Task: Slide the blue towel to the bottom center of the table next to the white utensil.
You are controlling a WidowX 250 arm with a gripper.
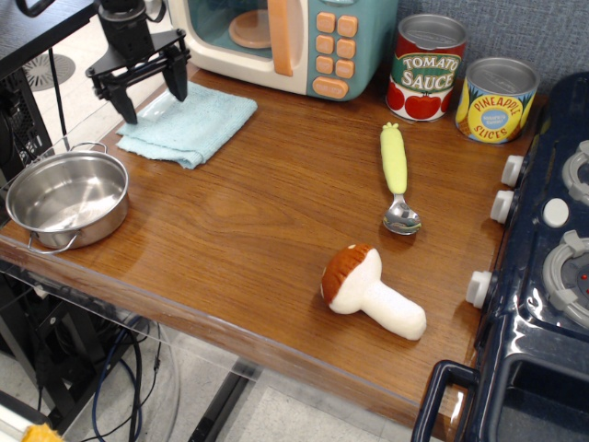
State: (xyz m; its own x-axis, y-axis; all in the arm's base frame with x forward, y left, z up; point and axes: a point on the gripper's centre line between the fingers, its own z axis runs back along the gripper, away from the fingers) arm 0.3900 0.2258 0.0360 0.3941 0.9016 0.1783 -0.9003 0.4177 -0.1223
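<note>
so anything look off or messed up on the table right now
Nothing is spilled or broken. The blue towel lies askew at the back left, its near edge rumpled, with the open gripper over its left end. The bowl sits right at the table edge, one handle slightly past it.

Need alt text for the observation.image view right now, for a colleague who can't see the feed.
An open black gripper hovers over the far-left edge of a blue towel at the back left of a brown table. A steel bowl sits front left, a yellow-handled spoon and plush mushroom to the right, with a toy microwave and two cans behind.
</note>
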